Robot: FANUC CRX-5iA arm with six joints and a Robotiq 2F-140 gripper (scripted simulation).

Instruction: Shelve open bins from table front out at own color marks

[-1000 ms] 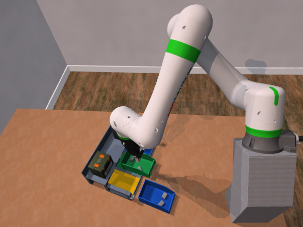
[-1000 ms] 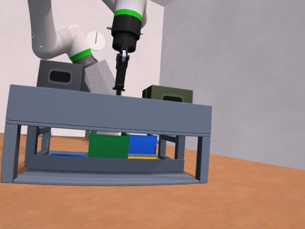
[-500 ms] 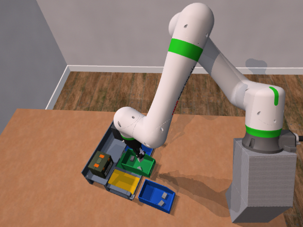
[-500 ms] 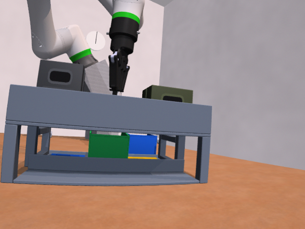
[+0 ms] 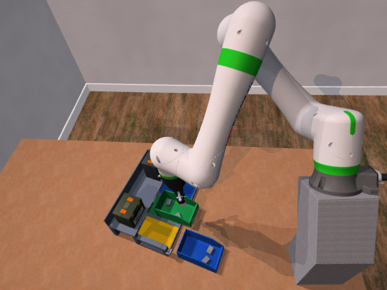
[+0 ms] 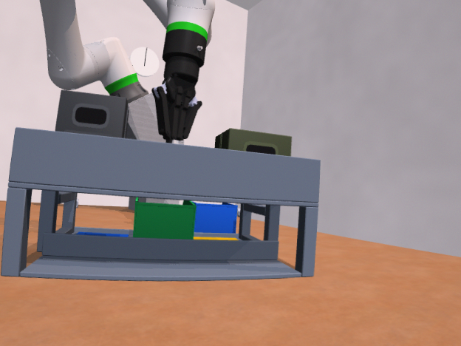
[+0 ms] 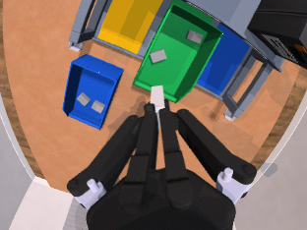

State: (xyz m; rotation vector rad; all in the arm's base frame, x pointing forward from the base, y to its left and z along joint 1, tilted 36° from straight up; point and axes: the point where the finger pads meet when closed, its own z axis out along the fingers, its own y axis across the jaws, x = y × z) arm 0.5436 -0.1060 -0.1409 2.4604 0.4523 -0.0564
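The green bin [image 5: 175, 210], an open box with smooth thin walls, was seen in the lower middle of the top view, partly inside the shelf [image 5: 127, 186] and skewed, its near end projecting onto the table [image 5: 64, 238]. Two small grey blocks [image 7: 158, 56] lay on its floor. The blue bin [image 5: 200, 250], of the same shape and holding two grey blocks, stood on the table to the lower right of the shelf, apart from it. A yellow mark [image 5: 158, 231] and a blue mark [image 7: 222, 64] were seen on the shelf floor either side of the green bin. The gripper [image 7: 157, 105], black and glossy, was poised above the green bin's near wall with its jaws clenched on a thin, flat, pale object held between the fingertips. A dark olive box [image 5: 128, 209] and a black box [image 5: 151, 168] rested on the grey shelf's top board. The table surface appeared matte orange-brown.
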